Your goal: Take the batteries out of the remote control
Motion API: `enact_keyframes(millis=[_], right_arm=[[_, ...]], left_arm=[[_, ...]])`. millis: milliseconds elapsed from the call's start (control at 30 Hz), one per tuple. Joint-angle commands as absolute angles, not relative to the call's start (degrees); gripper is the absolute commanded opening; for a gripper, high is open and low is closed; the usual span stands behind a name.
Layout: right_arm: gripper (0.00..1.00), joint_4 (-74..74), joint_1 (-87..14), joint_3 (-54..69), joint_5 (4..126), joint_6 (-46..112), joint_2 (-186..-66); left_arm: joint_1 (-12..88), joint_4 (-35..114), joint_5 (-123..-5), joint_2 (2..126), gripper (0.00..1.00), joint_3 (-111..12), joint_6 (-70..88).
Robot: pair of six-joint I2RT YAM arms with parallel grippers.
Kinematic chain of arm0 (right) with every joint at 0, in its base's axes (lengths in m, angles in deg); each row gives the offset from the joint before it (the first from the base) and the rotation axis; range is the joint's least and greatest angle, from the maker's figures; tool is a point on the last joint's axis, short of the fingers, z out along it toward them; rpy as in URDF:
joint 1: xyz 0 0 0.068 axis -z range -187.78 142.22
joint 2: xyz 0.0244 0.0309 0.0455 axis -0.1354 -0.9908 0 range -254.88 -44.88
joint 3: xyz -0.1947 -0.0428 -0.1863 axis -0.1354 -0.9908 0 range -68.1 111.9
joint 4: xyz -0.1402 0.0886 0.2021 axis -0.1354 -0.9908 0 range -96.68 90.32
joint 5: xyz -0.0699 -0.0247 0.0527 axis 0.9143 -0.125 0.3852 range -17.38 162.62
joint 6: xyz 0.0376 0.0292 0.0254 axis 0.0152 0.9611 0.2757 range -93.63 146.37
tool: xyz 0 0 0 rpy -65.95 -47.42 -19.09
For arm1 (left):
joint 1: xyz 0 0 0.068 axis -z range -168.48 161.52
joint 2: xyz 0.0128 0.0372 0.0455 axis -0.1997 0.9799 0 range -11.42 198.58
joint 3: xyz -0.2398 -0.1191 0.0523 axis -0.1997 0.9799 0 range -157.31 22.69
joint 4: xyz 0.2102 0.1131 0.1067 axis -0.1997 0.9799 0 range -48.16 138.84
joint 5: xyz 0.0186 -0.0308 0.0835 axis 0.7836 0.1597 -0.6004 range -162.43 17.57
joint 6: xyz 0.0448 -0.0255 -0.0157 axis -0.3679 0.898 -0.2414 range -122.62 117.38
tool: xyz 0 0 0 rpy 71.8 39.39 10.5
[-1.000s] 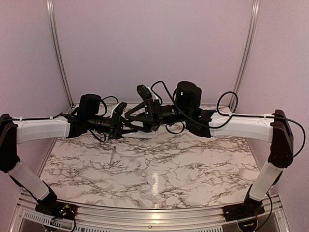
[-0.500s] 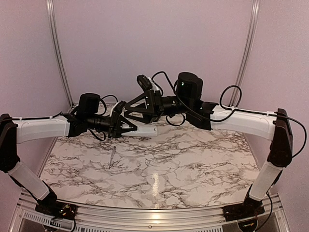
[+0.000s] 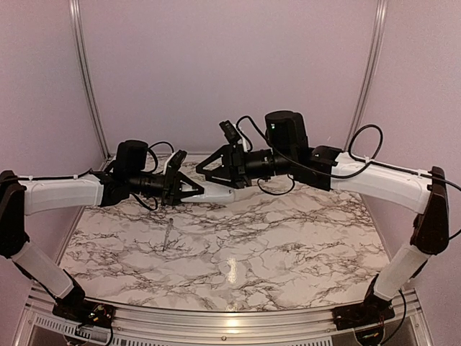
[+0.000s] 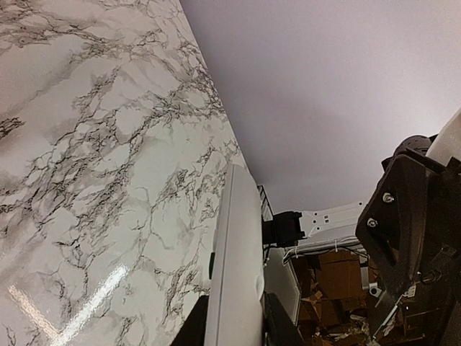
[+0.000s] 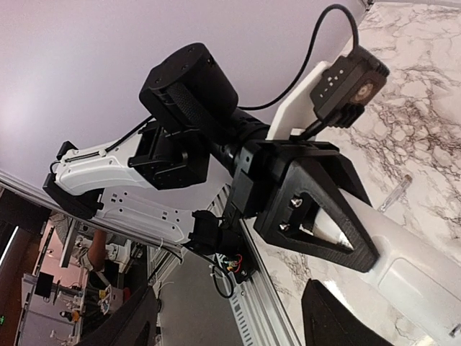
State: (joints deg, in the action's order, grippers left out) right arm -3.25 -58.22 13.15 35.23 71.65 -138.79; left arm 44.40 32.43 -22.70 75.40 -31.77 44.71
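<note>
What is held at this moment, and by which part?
The left gripper clamps the remote control at one end; the right gripper is open and empty.

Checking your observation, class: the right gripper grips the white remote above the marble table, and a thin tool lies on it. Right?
No: the left gripper grips the remote, as the right wrist view shows; the right gripper stands open.
</note>
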Motion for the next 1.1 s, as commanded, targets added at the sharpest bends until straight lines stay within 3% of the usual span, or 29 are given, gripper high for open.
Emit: enact_keyframes(millis=[0, 400, 467, 533, 567, 1067], right_arm=[[0.68, -4.96, -57.88, 9.59, 44.79, 70.84, -133.11], [0.72, -0.76, -57.88, 5.49, 54.16, 74.4, -127.52], [0.78, -0.48, -57.87, 5.89, 54.65, 74.66, -127.69], [0.97, -0.55, -57.88, 6.58, 54.71, 74.63, -127.92], [0.98, -0.73, -57.88, 6.84, 54.69, 74.59, -128.07], [0.97, -0.31, -58.05, 7.51, 56.05, 76.64, -128.61]], left_arm=[[44.26, 26.82, -24.73, 72.25, 0.0, -30.21, 46.46], [44.26, 18.43, -27.23, 70.79, 0.0, -27.68, 52.49], [44.28, 16.59, -27.3, 70.96, 0.0, -27.81, 54.03], [44.22, 15.67, -27.42, 71.06, 0.0, -28.08, 54.85], [44.26, 15.43, -27.53, 71.08, 0.0, -28.25, 55.13], [44.26, 10.83, -28.87, 73.04, 0.0, -29.62, 60.19]])
